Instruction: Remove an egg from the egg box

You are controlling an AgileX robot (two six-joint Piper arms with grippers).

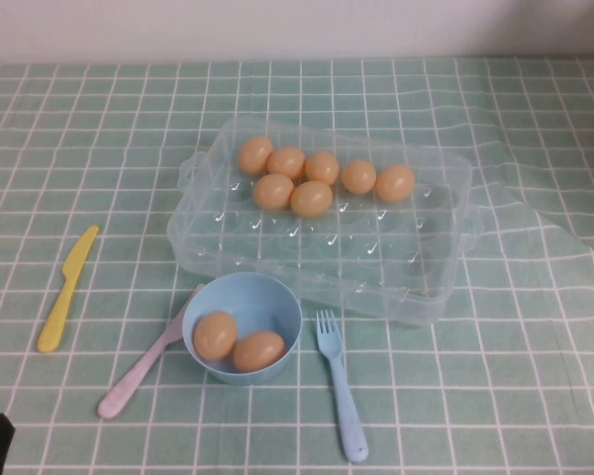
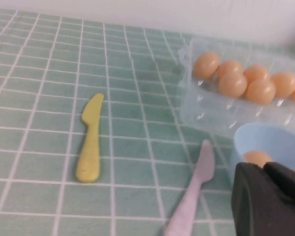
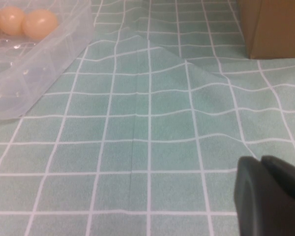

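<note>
In the middle of the high view sits the egg box [image 1: 445,287], clear plastic, with seven eggs clustered along its far rows and the nearer dimples bare. The egg [image 1: 311,198] nearest the front of that cluster looks the easiest to reach. Just below the box stands a light-blue bowl [image 1: 277,297] already holding two eggs — presumably where the next one goes. A yellow knife [image 1: 66,290] lies at the left, a pink knife [image 1: 139,371] leans against the bowl, and a blue fork [image 1: 340,384] lies to its right.

The left gripper [image 2: 265,169] is moving well above the table at the lower left corner of the high view, jaws closed on nothing. The right gripper [image 3: 261,162] shows only in its own wrist view, above bare cloth off the box's right end; jaws together, I'd say — nothing held.
</note>
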